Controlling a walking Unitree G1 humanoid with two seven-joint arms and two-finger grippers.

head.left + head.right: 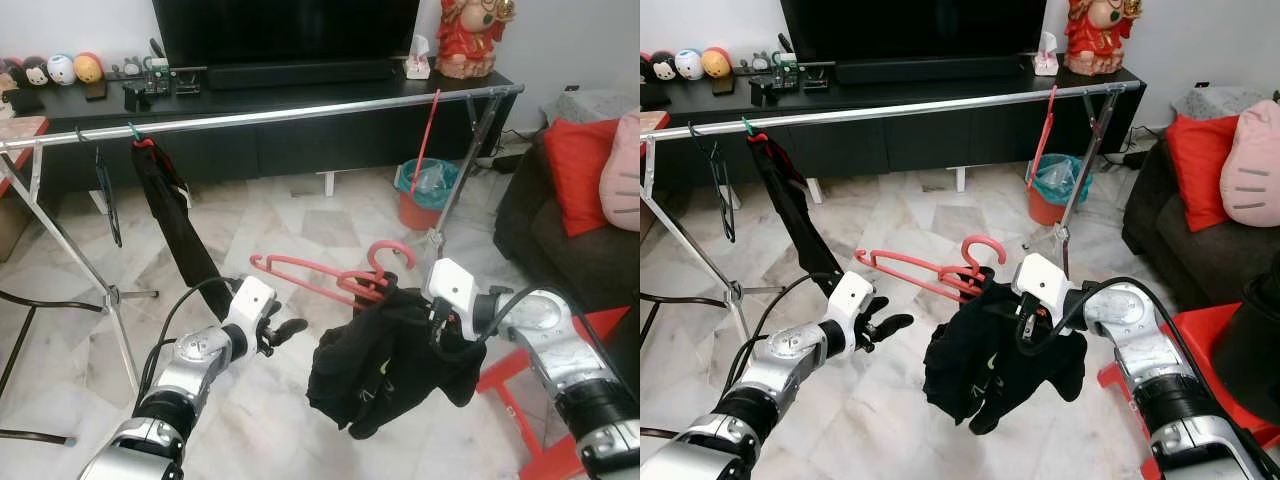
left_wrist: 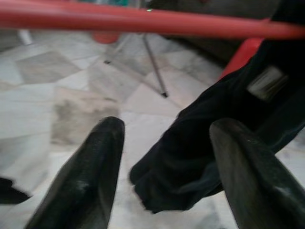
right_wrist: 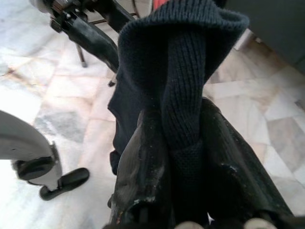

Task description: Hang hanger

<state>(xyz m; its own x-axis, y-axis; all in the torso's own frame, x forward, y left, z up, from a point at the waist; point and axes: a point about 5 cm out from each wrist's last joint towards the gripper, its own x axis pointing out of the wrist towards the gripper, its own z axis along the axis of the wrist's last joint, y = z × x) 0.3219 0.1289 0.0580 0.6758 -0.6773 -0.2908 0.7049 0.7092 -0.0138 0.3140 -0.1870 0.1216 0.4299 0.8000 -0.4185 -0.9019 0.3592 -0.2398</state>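
Nearest the head camera, the right pincer (image 1: 437,322) is clamped tight on dark knit cloth; in its wrist view both fingers (image 3: 143,186) squeeze a fold of the black garment (image 1: 385,365) with a sliver of red beyond it, probably the hanger itself. That garment hangs bunched on the pink hanger (image 1: 330,277), which is held in mid-air over the marble floor (image 1: 300,225), below and in front of the rail. Its hook curls up at 12 o'clock from the pincer, and one bare arm juts toward 10 o'clock. Holding it at the neck likely leaves the hook free to catch the rail. At 9 o'clock from the garment, the left pincer (image 1: 283,330) hangs with its fingers spread wide and holds nothing, perhaps ready to steady the hanger's bare arm. Beyond, at 12 o'clock, the silver clothes rail (image 1: 300,111) spans the room before a dark TV tabletop (image 1: 300,90), already carrying a black garment on a hanger (image 1: 170,215) and an empty dark hanger (image 1: 105,200).
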